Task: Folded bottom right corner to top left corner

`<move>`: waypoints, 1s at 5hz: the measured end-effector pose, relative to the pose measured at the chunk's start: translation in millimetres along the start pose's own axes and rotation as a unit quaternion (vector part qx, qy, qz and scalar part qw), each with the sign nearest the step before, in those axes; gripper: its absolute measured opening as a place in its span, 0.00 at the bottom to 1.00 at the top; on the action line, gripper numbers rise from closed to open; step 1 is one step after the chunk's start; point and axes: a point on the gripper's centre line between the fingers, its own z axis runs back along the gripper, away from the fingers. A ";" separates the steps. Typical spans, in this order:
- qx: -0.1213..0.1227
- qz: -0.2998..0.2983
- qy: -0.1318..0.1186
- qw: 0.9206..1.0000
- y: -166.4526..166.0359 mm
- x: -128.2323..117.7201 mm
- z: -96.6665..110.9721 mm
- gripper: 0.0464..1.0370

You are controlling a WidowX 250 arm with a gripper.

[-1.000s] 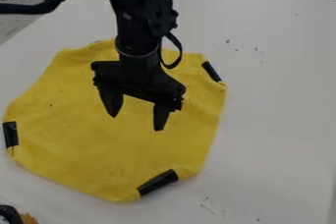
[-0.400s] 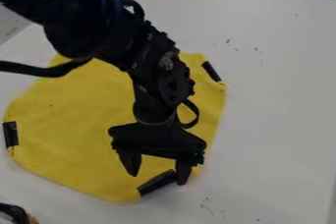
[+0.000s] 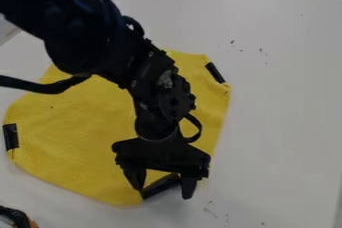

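Black tool (image 3: pixel 164 194), open, down from the middle of the yellow cloth (image 3: pixel 80 137) to its bottom dark strip (image 3: pixel 160 186).

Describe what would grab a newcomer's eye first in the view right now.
First, the black robot arm, slanting down from the upper left, with its open gripper over the near edge of the cloth. Next, the bright yellow cloth spread beneath it on the white table. Then the black strips on the cloth's corners: one at the left, one at the upper right, one between the gripper's fingers.
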 end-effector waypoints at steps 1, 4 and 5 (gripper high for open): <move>-0.005 0.007 0.008 1.000 3.0 -1.3 -7.3 0.96; -0.013 0.027 0.006 1.000 6.8 2.0 -14.2 0.64; -0.005 0.020 0.007 1.000 8.9 1.4 -13.4 0.36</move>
